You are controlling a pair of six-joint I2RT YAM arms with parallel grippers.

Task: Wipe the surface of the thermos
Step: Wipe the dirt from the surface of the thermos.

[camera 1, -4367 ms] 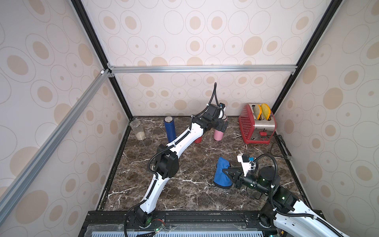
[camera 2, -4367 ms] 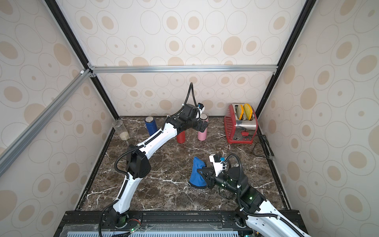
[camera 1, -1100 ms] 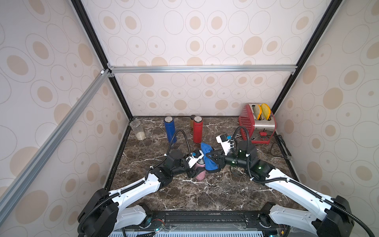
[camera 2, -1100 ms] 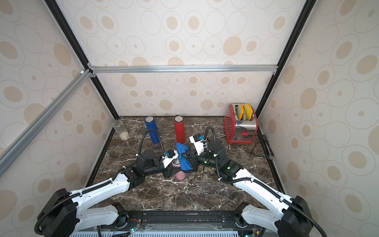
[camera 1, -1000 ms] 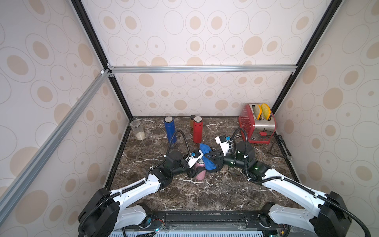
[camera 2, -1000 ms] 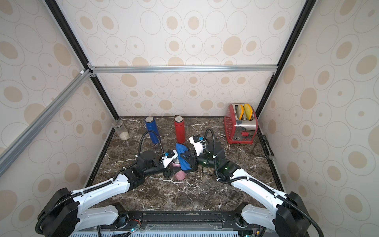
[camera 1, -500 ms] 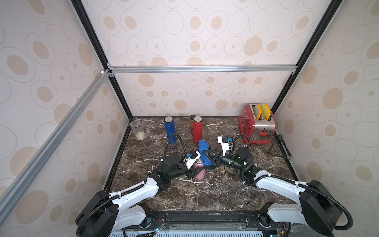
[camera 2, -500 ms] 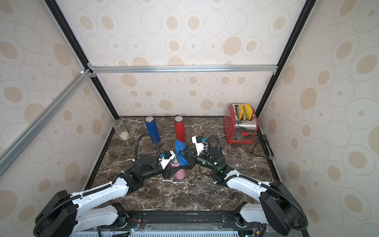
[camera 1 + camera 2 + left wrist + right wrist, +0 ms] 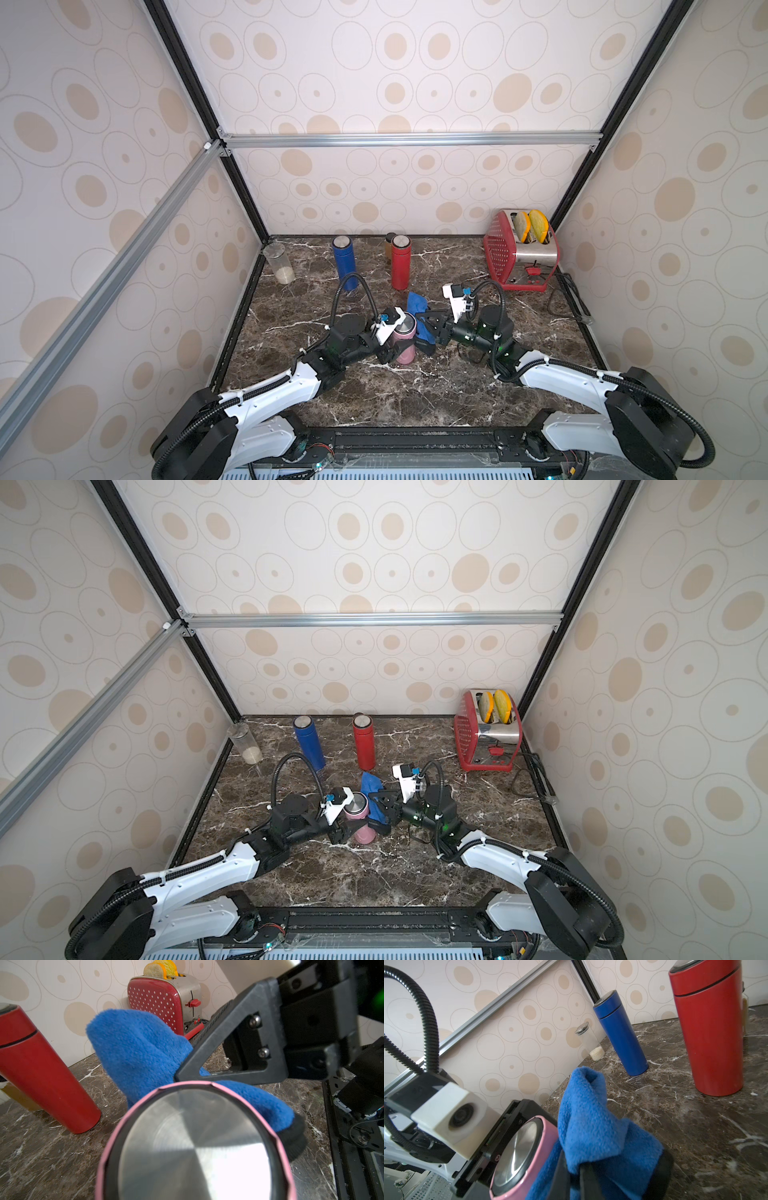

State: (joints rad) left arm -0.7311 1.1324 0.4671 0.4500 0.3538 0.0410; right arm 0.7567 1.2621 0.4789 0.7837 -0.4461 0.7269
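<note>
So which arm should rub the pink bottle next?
The right arm: its jaws are shut on the blue cloth, right beside the pink thermos. The left arm's jaws only hold the thermos.

No writing, label, brand, number or sign can be read in any view. In the right wrist view, a tiny red mark (image 9: 497, 1157) sits on the black housing (image 9: 479, 1169) just beside the pink thermos (image 9: 517, 1153), but it is too small and blurred to make out.
</note>
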